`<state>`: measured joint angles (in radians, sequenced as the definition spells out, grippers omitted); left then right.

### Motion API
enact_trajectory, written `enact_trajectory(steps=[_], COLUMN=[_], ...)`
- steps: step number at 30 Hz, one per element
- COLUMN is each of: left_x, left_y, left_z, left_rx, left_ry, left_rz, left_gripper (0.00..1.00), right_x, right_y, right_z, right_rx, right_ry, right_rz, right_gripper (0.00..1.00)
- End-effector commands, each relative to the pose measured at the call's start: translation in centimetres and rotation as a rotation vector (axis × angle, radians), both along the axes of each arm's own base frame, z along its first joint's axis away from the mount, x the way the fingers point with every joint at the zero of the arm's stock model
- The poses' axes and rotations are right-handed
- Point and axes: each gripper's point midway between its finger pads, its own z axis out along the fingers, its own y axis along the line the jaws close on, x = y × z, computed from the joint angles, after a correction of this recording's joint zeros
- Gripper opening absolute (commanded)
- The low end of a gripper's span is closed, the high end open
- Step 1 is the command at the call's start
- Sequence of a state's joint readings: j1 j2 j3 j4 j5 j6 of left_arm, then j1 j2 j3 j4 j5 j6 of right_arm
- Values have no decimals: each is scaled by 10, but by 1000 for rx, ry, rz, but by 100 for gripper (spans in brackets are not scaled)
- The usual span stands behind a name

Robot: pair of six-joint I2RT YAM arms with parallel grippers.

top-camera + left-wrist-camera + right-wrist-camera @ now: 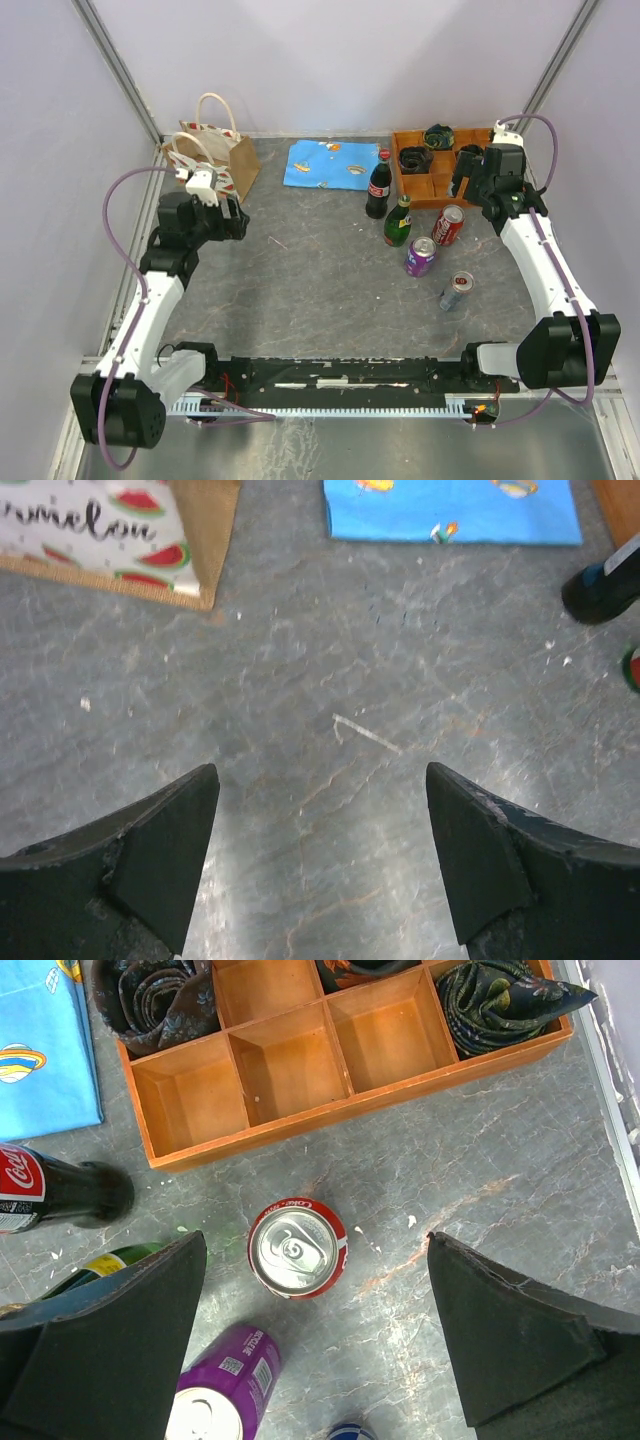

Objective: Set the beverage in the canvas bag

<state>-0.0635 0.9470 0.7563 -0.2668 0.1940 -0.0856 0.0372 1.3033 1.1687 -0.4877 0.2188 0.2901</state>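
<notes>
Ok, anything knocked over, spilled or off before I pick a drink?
Nothing serious. The canvas bag, cola bottle and green bottle stand upright; the red can, purple can and silver can look upright too. No spill, only white flecks on the table by the red can.

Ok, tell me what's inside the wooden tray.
The wooden tray holds rolled dark cloths in some compartments; three in the near row are empty. The far row is partly cut off.
</notes>
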Motion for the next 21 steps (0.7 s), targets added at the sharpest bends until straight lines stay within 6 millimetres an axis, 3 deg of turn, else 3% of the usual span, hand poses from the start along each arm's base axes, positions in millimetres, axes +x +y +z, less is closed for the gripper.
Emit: enact_trajectory(steps=[1, 5, 7, 12, 14, 17, 21], left_x=[49, 123, 163, 249, 271, 277, 270], left_y=[-21, -50, -57, -55, -48, -37, -21], left_z=[78, 137, 151, 155, 134, 110, 85], left_rx=[15, 74, 73, 149, 223, 279, 330], left_ry=[-211, -303, -311, -297, -260, -203, -146], left_rz=[-94, -135, -112, -4, 40, 83, 145], left_gripper=[89, 89, 89, 86, 82, 78, 76], right_x=[0, 3, 1, -12, -22, -30, -42], right_y=[-5, -4, -3, 0, 0, -3, -7], right_z=[18, 23, 23, 23, 24, 24, 22], right_rx=[-22, -28, -25, -15, -17, -32, -52], right_ry=[-51, -53, -45, -47, -54, -48, -35], right_rz=[-6, 5, 13, 31, 36, 31, 17], right_gripper=[99, 99, 99, 99, 99, 99, 99])
